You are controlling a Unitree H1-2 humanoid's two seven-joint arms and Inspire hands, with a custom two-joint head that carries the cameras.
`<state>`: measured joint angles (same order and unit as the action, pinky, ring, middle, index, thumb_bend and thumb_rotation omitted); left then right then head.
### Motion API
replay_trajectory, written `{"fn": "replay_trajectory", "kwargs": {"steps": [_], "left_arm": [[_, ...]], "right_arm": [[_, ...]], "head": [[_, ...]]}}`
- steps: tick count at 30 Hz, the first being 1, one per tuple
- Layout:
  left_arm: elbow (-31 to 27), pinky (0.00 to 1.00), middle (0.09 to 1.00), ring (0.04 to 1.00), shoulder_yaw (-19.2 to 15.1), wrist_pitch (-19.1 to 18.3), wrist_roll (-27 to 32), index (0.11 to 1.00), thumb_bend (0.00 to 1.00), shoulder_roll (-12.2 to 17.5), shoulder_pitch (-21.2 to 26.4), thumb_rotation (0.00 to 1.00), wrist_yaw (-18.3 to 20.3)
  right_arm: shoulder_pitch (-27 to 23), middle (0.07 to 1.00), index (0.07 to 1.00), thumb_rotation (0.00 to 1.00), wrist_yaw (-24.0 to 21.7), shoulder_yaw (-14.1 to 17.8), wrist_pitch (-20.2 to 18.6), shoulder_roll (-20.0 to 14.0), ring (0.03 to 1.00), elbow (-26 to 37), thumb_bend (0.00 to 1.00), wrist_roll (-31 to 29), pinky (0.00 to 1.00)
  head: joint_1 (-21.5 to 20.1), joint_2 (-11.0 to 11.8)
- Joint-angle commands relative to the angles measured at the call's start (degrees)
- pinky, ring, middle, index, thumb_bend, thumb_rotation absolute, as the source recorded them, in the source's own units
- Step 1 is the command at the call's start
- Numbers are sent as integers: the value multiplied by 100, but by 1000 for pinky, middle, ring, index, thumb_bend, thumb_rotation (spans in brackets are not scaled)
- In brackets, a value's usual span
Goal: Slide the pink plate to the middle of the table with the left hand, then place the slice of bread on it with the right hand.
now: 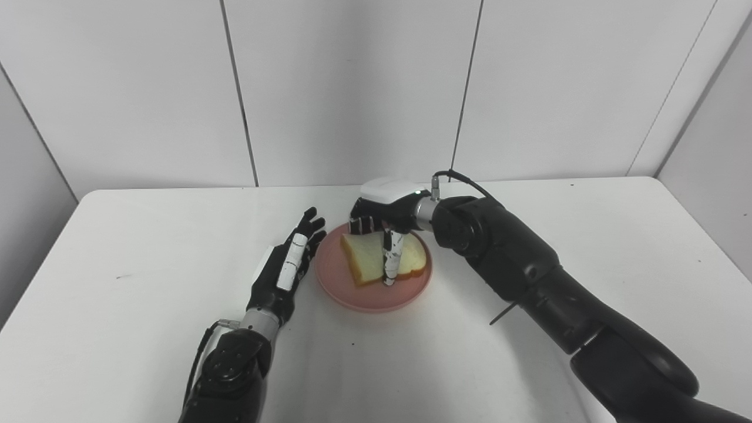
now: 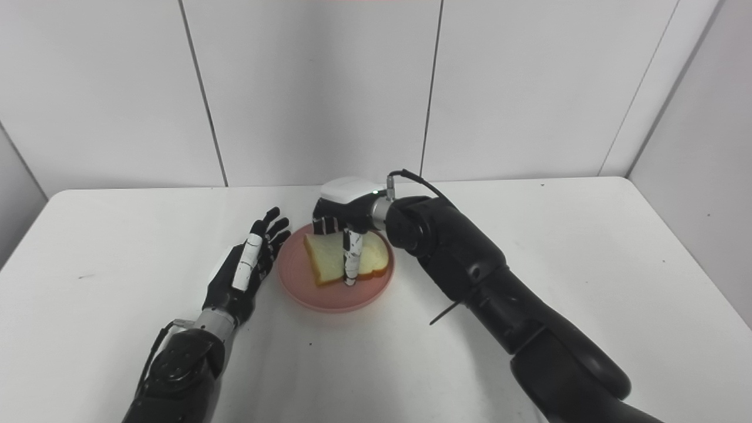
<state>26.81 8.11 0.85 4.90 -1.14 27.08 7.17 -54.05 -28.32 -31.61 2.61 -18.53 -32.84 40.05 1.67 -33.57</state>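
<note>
The pink plate [image 1: 376,296] sits near the middle of the white table. The slice of bread [image 1: 367,255] lies on it, pale with a tan crust. My right hand [image 1: 385,214] hovers over the plate's far side. Its thumb reaches down across the bread to the near edge, and its curled fingers [image 1: 361,224] sit at the far edge, so the slice is between them. My left hand [image 1: 288,267] rests on the table just left of the plate with fingers stretched out and apart, holding nothing. Its fingertips are close to the plate's rim.
The white table [image 1: 147,247] is bounded by white wall panels behind and grey walls at both sides. The right forearm [image 1: 529,276] crosses the table's right half, with a thin cable looping from its wrist.
</note>
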Motion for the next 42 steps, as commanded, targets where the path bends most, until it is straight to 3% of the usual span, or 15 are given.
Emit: {"fn": "replay_trajectory", "kwargs": {"steps": [1, 12, 13, 14, 15, 16, 18, 25, 29, 42], "left_arm": [[169, 932, 952, 935, 245, -600, -132, 948, 814, -138, -220, 971, 256], [171, 948, 957, 943, 239, -612, -84, 956, 818, -156, -215, 964, 265], [159, 952, 957, 943, 239, -638, -89, 953, 823, -163, -216, 958, 253], [149, 954, 957, 943, 239, -653, -86, 948, 823, -165, -217, 959, 253], [144, 957, 958, 945, 242, -656, -88, 948, 822, -163, -218, 958, 256], [143, 958, 959, 946, 245, -656, -83, 948, 821, -155, -215, 958, 273], [141, 959, 963, 950, 237, -652, -66, 956, 814, -156, -216, 961, 283], [70, 952, 964, 948, 242, -756, -70, 961, 810, -171, -225, 965, 269], [214, 925, 953, 935, 251, -546, -140, 956, 807, -183, -191, 972, 223], [155, 938, 962, 949, 305, -591, -149, 965, 812, -135, -187, 983, 301]], "right_arm": [[-238, 519, 465, 0, 152, 37, 93, 35, 462, 0, 518, 18, 500], [-115, 526, 472, 0, 229, 36, 148, 119, 448, -142, 518, -18, 523], [-107, 515, 477, 0, 169, 52, 113, 128, 517, -103, 523, -63, 537], [-97, 595, 487, 65, 124, 66, 81, 134, 588, -59, 522, -101, 571], [-91, 652, 593, 71, 99, 71, 61, 136, 631, -31, 656, -121, 599], [-83, 681, 648, 74, 67, 67, 47, 132, 653, 34, 724, -124, 614], [-72, 740, 726, 146, 25, 59, 33, 123, 700, 129, 786, -119, 641], [-68, 782, 803, 234, -195, 74, -15, 91, 726, 456, 821, -129, 644], [-77, 792, 812, 222, -385, 82, -165, 98, 743, 644, 813, -98, 661], [-194, 949, 918, 360, -1408, -165, -852, 3, 919, 1150, 868, 402, 805]], "head": [[3, -19], [10, -45], [18, -61], [18, -61], [18, -61], [19, -62], [18, -64], [28, -69], [35, -77], [18, -85]]}}
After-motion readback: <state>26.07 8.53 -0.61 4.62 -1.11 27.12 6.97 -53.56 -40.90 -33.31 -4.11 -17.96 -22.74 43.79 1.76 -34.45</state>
